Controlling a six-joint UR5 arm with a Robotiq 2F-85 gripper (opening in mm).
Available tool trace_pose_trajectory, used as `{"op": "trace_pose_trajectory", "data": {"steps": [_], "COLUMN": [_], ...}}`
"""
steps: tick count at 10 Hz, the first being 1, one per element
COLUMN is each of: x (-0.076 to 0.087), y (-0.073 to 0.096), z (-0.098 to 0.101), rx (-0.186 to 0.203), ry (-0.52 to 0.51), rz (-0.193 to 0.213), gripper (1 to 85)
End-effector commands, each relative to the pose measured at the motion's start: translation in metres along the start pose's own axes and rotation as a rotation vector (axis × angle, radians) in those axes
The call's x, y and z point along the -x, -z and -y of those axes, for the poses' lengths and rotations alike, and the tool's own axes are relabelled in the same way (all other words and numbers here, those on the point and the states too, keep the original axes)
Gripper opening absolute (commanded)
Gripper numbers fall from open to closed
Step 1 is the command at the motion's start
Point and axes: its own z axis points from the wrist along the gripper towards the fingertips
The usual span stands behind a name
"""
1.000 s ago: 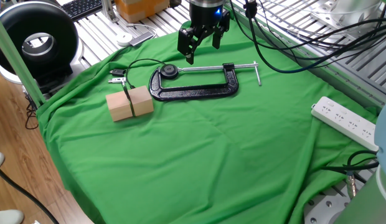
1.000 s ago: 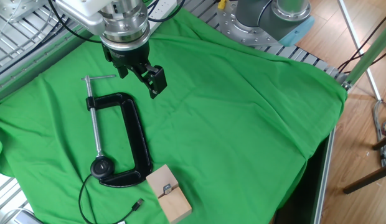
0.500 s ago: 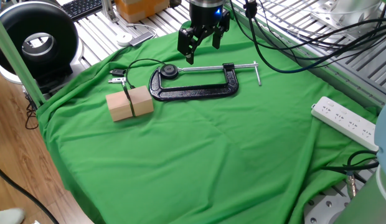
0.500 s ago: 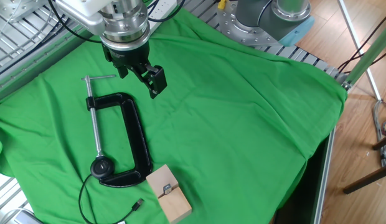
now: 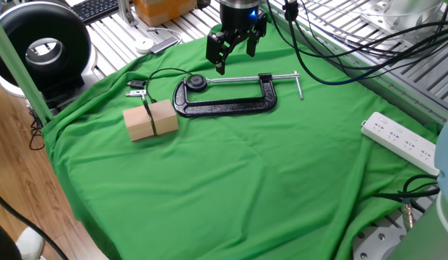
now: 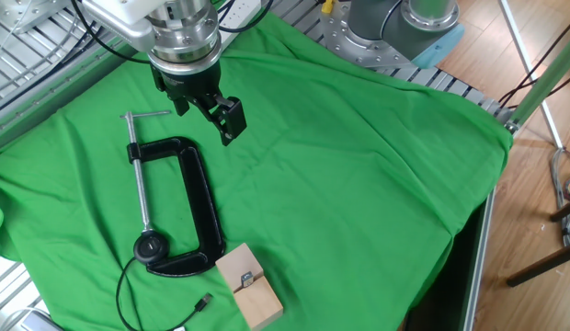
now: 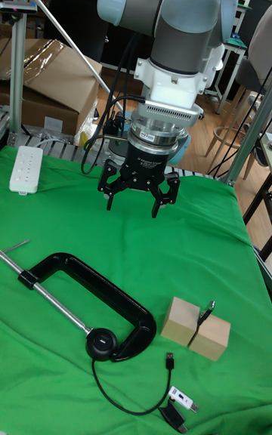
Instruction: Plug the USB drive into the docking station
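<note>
The USB drive (image 5: 146,108) (image 6: 247,277) (image 7: 205,313) is a slim dark stick standing in the slot between two wooden blocks (image 5: 150,120) (image 6: 253,292) (image 7: 181,322). The docking station (image 5: 196,81) (image 6: 152,246) (image 7: 99,341), a round black puck with a thin cable, lies against one end of the black C-clamp (image 5: 224,105) (image 6: 200,204) (image 7: 91,284). My gripper (image 5: 235,52) (image 6: 208,108) (image 7: 137,198) hangs open and empty above the green cloth, beyond the clamp and well away from the drive.
The puck's cable ends in a silver plug (image 5: 135,85) (image 6: 202,302) (image 7: 171,362) near the blocks. A white power strip (image 5: 405,141) (image 7: 24,169) lies at the cloth's edge. Small adapters (image 7: 177,408) lie at the front edge in the tall view.
</note>
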Motion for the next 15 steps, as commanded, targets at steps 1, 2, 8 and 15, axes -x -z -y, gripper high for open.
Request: {"op": "trace_pose_trajectory", "data": {"steps": [1, 2, 8, 15], "x": [0.013, 0.013, 0.001, 0.005], "y": [0.001, 0.002, -0.005, -0.010], "z": [0.014, 0.011, -0.020, -0.041], "rx": [-0.056, -0.071, -0.004, 0.054], "ry": [-0.229, -0.244, -0.236, -0.216], "rz": [0.058, 0.054, -0.007, 0.004], "gripper": [1.7, 1.7, 1.7, 1.7]}}
